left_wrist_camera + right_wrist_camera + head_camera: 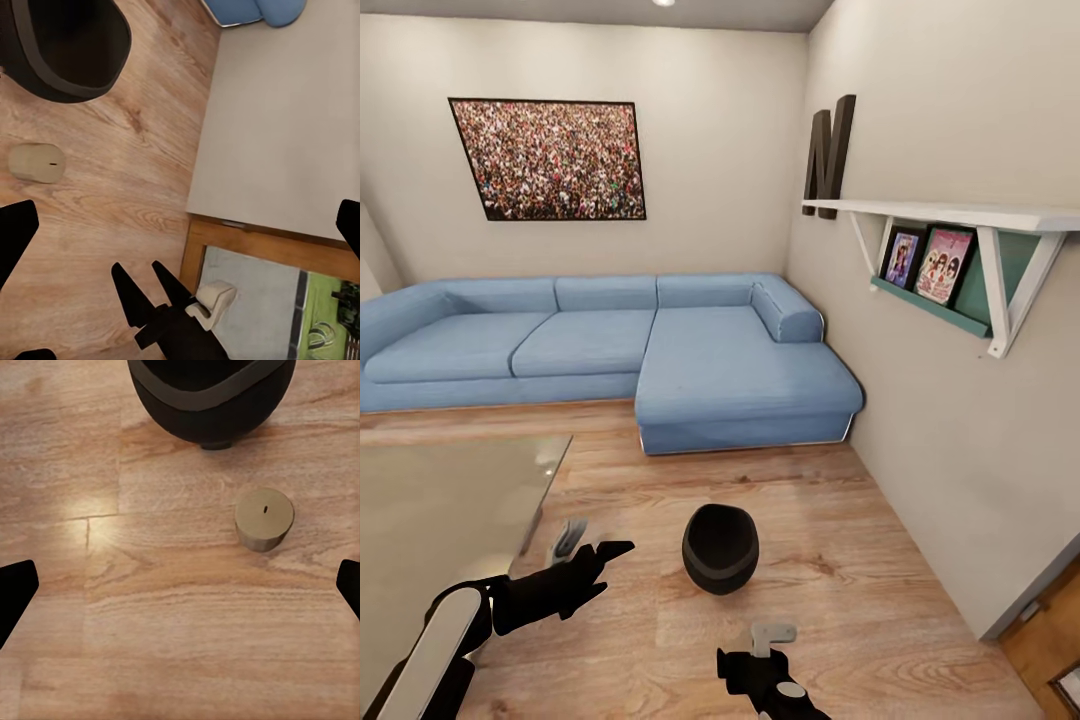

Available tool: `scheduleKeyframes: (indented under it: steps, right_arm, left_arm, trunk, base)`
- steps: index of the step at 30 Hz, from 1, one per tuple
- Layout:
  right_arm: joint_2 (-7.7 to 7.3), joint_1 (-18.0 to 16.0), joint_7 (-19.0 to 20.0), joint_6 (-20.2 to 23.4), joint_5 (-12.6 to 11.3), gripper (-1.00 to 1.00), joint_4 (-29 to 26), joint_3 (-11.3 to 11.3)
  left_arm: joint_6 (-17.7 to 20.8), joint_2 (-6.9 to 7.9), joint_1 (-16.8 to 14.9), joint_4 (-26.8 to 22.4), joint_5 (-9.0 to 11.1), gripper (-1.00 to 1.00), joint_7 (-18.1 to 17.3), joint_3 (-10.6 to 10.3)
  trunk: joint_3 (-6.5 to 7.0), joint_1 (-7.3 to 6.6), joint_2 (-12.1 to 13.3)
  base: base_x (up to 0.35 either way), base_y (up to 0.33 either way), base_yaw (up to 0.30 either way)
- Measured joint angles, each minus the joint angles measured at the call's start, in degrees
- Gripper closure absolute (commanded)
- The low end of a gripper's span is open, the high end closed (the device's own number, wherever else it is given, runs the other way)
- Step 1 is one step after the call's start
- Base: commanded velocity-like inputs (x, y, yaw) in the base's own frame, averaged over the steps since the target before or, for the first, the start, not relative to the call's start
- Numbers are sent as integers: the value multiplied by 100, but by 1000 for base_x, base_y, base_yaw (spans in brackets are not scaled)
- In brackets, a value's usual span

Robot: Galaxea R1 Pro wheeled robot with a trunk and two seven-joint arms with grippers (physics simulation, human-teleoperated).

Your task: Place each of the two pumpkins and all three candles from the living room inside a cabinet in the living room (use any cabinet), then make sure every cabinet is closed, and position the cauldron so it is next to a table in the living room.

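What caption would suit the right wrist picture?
A stubby candle stands on the wooden floor beside the black cauldron.

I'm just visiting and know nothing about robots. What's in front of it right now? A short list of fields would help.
Room: living room with a blue sofa and wood floor
Cauldron: black cauldron on the floor, upright, mouth open
Candle: one candle standing on the floor beside the cauldron, apart from it
Table: glass table to the cauldron's left
Left gripper: open, holding nothing
Right gripper: open, empty, above the floor near the candle
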Motion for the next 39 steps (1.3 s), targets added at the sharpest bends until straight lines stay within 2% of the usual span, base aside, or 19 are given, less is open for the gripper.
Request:
scheduleKeyframes:
  steps: [25,39]
  right_arm:
    - [-5,1,-23,19,-4,-100,-26,-6]
    - [-6,1,-11,19,-5,-100,-43,-6]
  left_arm:
    - [0,0,0,5,0,-100,0,1]
    - [0,0,-1,10,-1,-100,0,0]
  trunk:
    - [-449,549,-1003]
    - [-700,857,-1564]
  base:
    - [0,0,-57]
    - [0,0,-234]
